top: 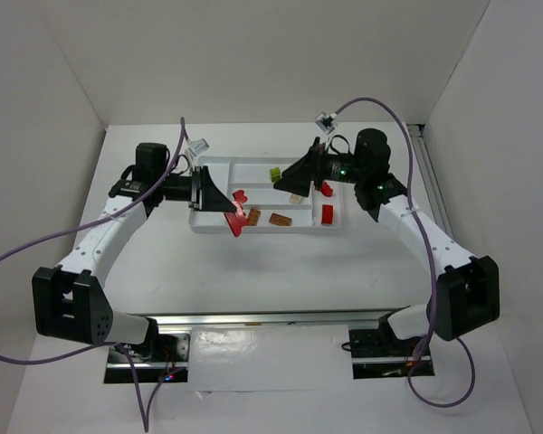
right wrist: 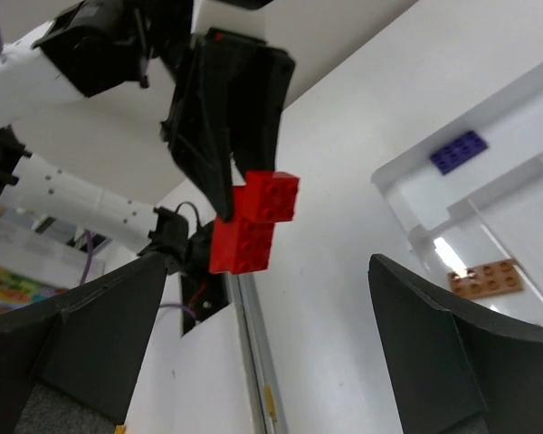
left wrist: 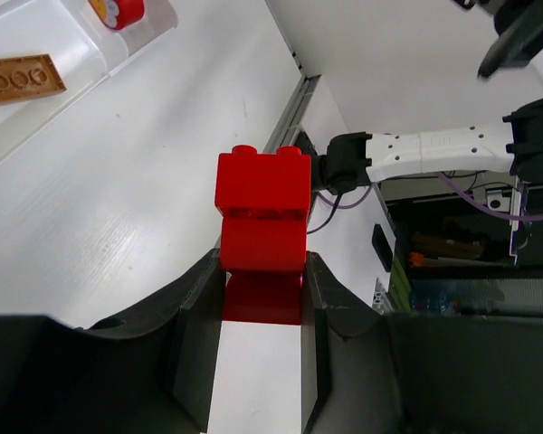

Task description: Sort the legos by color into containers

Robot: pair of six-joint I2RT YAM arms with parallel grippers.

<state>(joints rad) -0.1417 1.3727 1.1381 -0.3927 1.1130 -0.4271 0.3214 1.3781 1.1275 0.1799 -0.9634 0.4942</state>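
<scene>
We see the left gripper clenched on a red lego. It is two bricks snapped together with an offset. The lower brick is pinched between the black fingers, and the upper one sticks out past their tips. In the top view this gripper holds the lego in the air, close to the near rim of the white tray, toward its left end. We cannot tell whether it hangs over the tray or over the table. The right wrist view shows the same grasp from the side, with the lego clear of every surface.

The right gripper is spread wide. Its fingers are far apart, with nothing between them and touching nothing. From above, the right gripper hovers over the middle of the tray, pointing toward the left one.

In the tray we see a green brick in a far compartment and an orange brick in a near one. More red bricks lie at the right end. A purple brick lies in a compartment at the tray's edge.
</scene>
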